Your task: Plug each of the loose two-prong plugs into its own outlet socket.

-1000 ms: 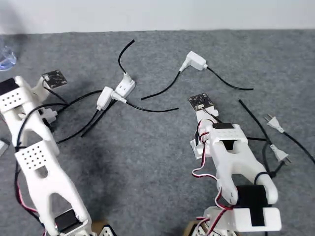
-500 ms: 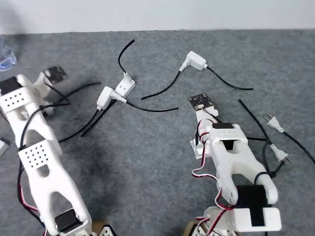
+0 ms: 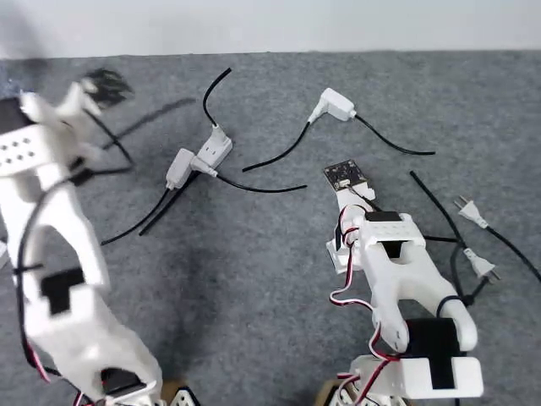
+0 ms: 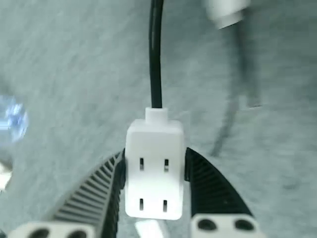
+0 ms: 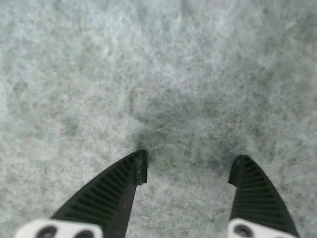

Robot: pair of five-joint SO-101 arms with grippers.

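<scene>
My left gripper (image 4: 153, 168) is shut on a white outlet socket (image 4: 153, 173), slots facing the camera, its black cord (image 4: 156, 54) running away over the carpet. In the high view the left arm (image 3: 34, 161) stands raised at the far left, with that cord (image 3: 152, 112) trailing to the right. Two loose two-prong plugs (image 3: 472, 211) (image 3: 482, 266) lie at the right edge. Three more white sockets (image 3: 215, 150) (image 3: 179, 167) (image 3: 336, 106) lie across the middle and back. My right gripper (image 5: 190, 166) is open just above bare carpet; the right arm (image 3: 389, 254) is right of centre.
Black cords (image 3: 270, 188) cross the grey carpet between the sockets, and more (image 3: 439, 211) loop beside the right arm. A clear bluish object (image 4: 12, 119) sits off by the left arm. A white wall (image 3: 270, 25) bounds the back.
The left arm has risen and swung toward the back with the socket in its gripper, lifting its cord off the carpet. The right arm has not moved.
</scene>
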